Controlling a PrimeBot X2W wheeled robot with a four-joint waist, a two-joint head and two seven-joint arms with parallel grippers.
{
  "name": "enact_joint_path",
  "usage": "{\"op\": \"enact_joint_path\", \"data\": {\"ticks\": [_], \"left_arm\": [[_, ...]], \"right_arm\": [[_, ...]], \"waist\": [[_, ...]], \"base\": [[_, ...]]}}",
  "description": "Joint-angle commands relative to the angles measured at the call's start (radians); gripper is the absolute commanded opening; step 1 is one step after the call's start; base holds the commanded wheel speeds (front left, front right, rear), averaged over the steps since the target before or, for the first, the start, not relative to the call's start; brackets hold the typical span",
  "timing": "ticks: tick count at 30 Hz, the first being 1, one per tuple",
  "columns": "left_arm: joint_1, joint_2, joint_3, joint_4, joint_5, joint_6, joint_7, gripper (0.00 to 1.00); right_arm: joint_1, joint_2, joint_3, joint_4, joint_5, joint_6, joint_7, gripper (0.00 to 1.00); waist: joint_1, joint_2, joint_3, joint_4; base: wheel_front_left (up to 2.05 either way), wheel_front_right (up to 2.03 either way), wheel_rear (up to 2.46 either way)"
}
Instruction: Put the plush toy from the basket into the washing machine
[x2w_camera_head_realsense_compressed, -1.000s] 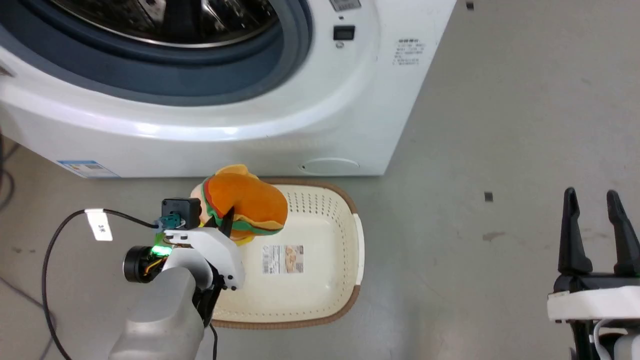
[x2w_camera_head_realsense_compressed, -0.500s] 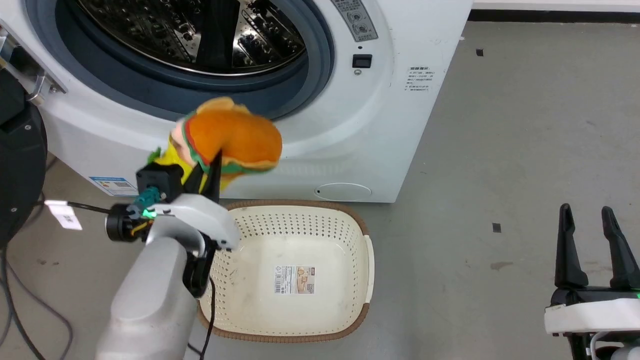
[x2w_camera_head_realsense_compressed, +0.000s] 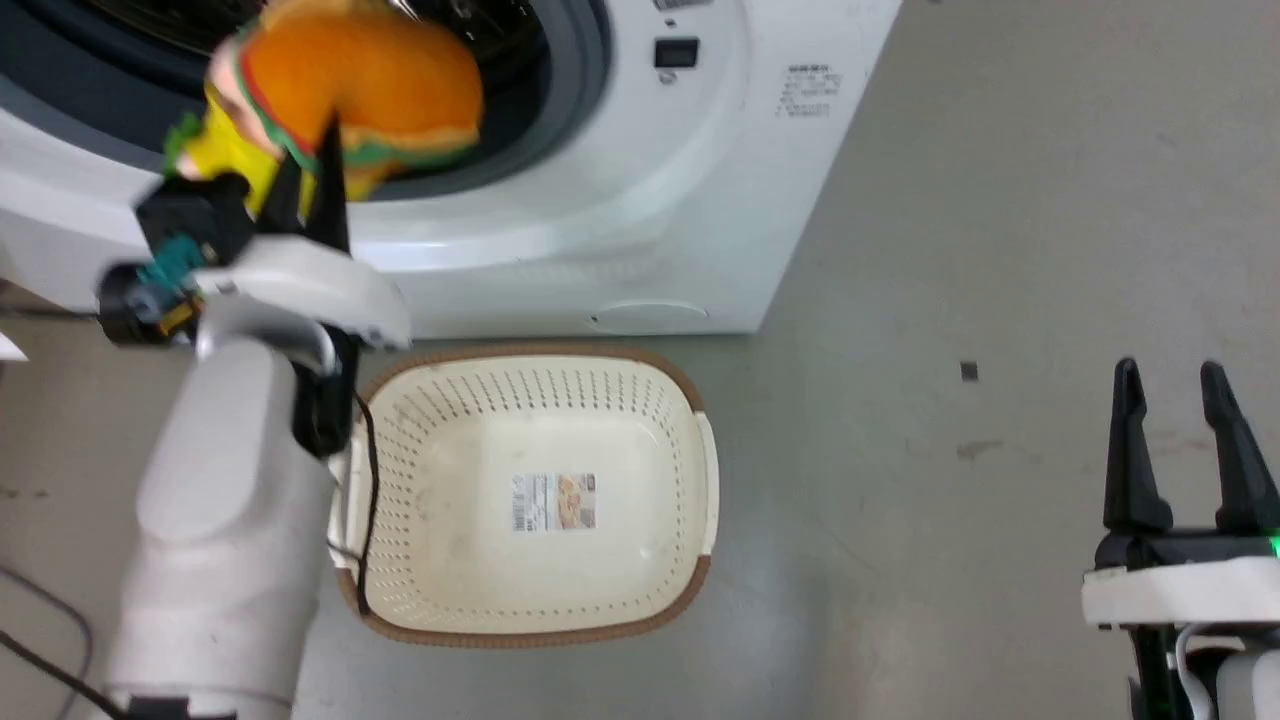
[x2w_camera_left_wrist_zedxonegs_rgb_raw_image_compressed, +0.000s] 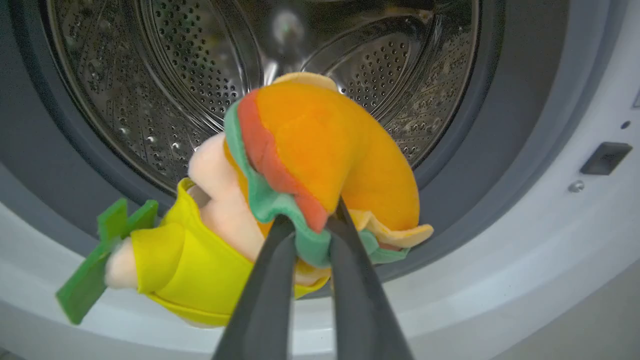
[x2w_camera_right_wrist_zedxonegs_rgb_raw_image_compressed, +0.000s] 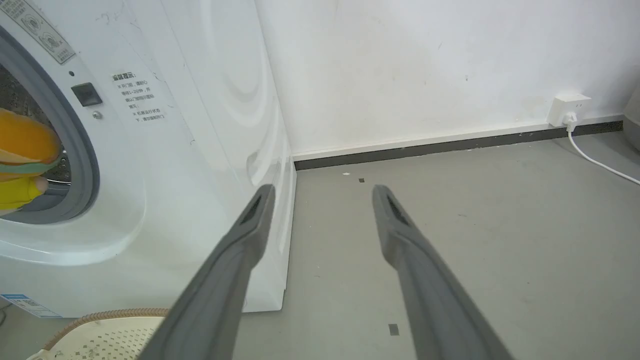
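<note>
Head view: the robot's left claw (x2w_camera_head_realsense_compressed: 312, 160) grips the hamburger plush toy (x2w_camera_head_realsense_compressed: 360, 75) at the open mouth of the white front-loading washing machine (x2w_camera_head_realsense_compressed: 620, 200), with the toy's orange bun against the dark opening. Below, the cream perforated basket (x2w_camera_head_realsense_compressed: 540, 390) sits on the grey floor (x2w_camera_head_realsense_compressed: 950, 250) just in front of the machine, a paper label sticker (x2w_camera_head_realsense_compressed: 555, 502) on its bottom. At lower right, the right claw (x2w_camera_head_realsense_compressed: 1170, 368) hangs well apart from the basket, its two dark fingers spread and holding nothing. Left wrist view: the left claw's fingers (x2w_camera_left_wrist_zedxonegs_rgb_raw_image_compressed: 265, 290) are pinched together on the toy's wavy green lettuce edge. The orange bun, pale pink part and yellow part hang in front of the shiny perforated steel drum (x2w_camera_left_wrist_zedxonegs_rgb_raw_image_compressed: 200, 75), framed by the grey rubber gasket (x2w_camera_left_wrist_zedxonegs_rgb_raw_image_compressed: 505, 125). Right wrist view: the right claw's fingers stand apart above bare floor beside the machine's front corner. The toy's orange and yellow edge shows at the gasket, a warning sticker (x2w_camera_right_wrist_zedxonegs_rgb_raw_image_compressed: 139, 97) marks the front panel, and a white cable (x2w_camera_right_wrist_zedxonegs_rgb_raw_image_compressed: 595, 160) runs from a wall socket (x2w_camera_right_wrist_zedxonegs_rgb_raw_image_compressed: 570, 107).
</note>
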Motion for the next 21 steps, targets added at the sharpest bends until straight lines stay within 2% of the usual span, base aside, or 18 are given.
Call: {"op": "enact_joint_path", "data": {"ticks": [1, 14, 21], "left_arm": [[-0.041, 0.008, 0.011, -0.004, 0.010, 0.005, -0.006, 0.00], [-0.429, 0.090, 0.096, 0.120, 0.042, 0.013, -0.006, 0.00], [-0.612, 0.141, 0.132, 0.184, 0.052, 0.022, -0.006, 0.00]], "right_arm": [[-0.023, 0.000, 0.001, -0.007, 0.002, -0.001, -0.004, 1.00], [-0.145, 0.000, 0.039, -0.044, 0.033, -0.001, -0.004, 1.00], [-0.181, 0.000, 0.065, -0.059, 0.050, -0.001, -0.004, 1.00]], "waist": [[0.0000, 0.0000, 0.057, -0.032], [0.0000, 0.0000, 0.307, -0.118], [0.0000, 0.0000, 0.392, -0.160]], "base": [[0.00, 0.00, 0.00], [0.00, 0.00, 0.00], [0.00, 0.00, 0.00]]}}
